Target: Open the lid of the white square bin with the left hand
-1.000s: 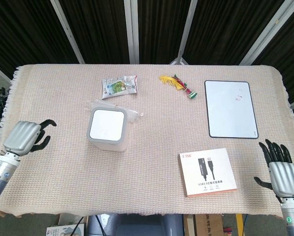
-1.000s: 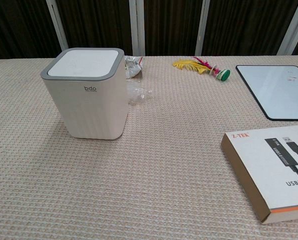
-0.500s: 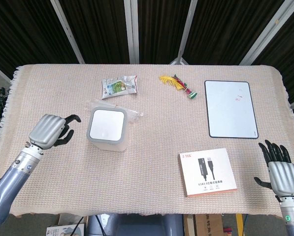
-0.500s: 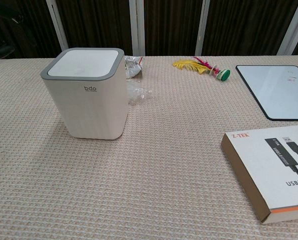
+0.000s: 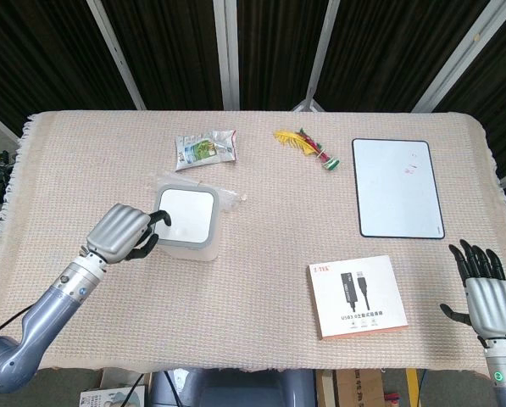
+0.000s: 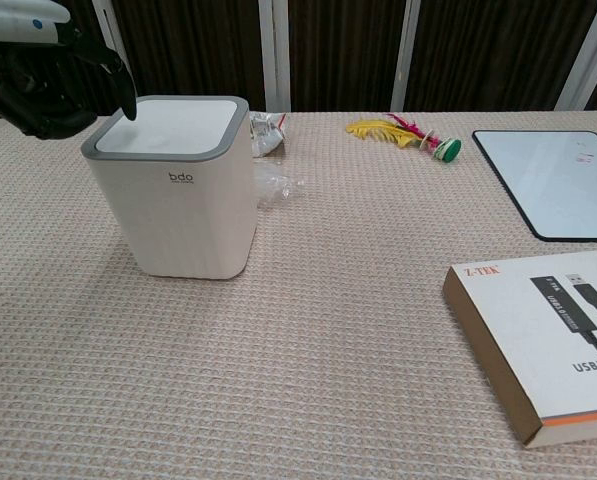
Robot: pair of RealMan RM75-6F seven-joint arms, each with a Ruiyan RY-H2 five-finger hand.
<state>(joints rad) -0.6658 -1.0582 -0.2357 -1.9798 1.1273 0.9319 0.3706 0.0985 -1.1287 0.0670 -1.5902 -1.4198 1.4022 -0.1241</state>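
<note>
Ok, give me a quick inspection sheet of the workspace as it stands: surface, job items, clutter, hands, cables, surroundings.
Surface: table covered by a beige woven cloth, lying flat.
Job's things: white square bin upright, lid closed and level.
Clutter: snack packet, clear plastic wrap behind the bin, feather shuttlecock, whiteboard, USB cable box.
Hands: left hand at the bin's left top edge, fingertips at the lid's near-left corner; contact cannot be told. Right hand open, fingers spread, at the table's near right corner, holding nothing.
Cables: dark cable by the left arm.
Surroundings: dark panelled backdrop with pale metal struts.
</note>
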